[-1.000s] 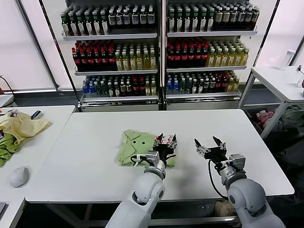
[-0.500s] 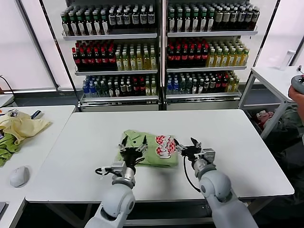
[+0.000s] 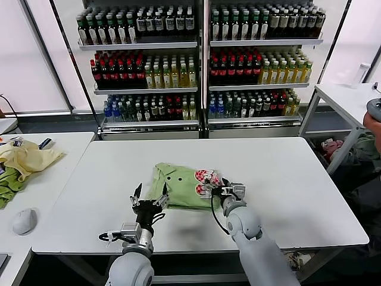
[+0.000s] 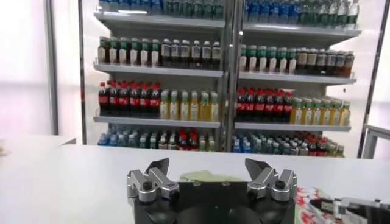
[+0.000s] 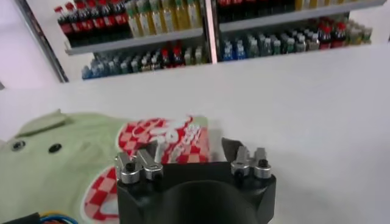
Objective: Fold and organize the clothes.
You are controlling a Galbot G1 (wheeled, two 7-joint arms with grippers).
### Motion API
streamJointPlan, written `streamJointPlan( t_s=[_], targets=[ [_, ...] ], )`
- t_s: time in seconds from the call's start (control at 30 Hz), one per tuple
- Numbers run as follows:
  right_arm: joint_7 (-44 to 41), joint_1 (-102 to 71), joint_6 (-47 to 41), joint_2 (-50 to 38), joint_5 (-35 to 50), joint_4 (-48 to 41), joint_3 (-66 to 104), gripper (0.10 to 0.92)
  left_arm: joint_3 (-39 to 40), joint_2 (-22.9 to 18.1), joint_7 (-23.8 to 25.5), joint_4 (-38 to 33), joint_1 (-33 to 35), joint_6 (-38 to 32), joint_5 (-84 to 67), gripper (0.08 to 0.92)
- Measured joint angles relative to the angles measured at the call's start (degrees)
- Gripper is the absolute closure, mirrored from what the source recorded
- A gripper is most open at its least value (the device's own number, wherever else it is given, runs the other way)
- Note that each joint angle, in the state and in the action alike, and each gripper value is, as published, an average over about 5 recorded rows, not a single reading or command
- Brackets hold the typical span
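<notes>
The light sage-green shirt (image 3: 181, 183) lies folded on the white table (image 3: 286, 173), buttons up, with its red-and-white patch (image 3: 206, 177) at the right end. My right gripper (image 3: 216, 191) sits at that end. In the right wrist view its fingers are apart (image 5: 192, 152), one over the patch (image 5: 164, 137) and one over bare table beside the shirt's (image 5: 73, 161) edge. My left gripper (image 3: 150, 195) stands open just off the shirt's near-left corner, holding nothing. Its wrist view (image 4: 207, 169) shows only a sliver of the shirt (image 4: 204, 176) past the fingers.
A side table on the left holds a pale yellow cloth (image 3: 27, 158), a darker green cloth (image 3: 7, 185) and a mouse (image 3: 24, 221). Bottle shelves (image 3: 196, 65) stand behind. Another white table (image 3: 351, 101) and a person's arm (image 3: 374, 116) are at the right.
My left gripper left the patch, crossed the shirt leftward and came nearer, opening wide. My right gripper slid left to the shirt's right edge and its fingers narrowed slightly.
</notes>
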Motion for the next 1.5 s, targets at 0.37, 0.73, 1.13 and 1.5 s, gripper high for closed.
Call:
streamJointPlan(
  t_s=[0.37,0.73,1.13,1.5],
  targets=[
    [0.51,0.94,0.09,1.04,0.01,-3.07,0.16,0.698,-0.46,1.09,-0.16,-1.38,2.31,-0.42,0.0,0.177],
    [-2.58,4.81,1.57,-3.34,-4.81,-6.4,0.3,0.865,-0.12,1.93,-0.11,-1.91,3.15,-0.59,-0.03,0.177],
    [-8.37,9.76,10.05,-8.66,-13.19,-13.26,1.0,0.809,-0.05,2.59,0.11,-2.89,4.24,-0.72,0.17,0.177],
    [-8.03,2.34,19.24,-10.46,-16.23,-5.59,6.44,0.499,0.33,3.26,0.15,-4.39,5.57,-1.54,0.7,0.177]
  ],
)
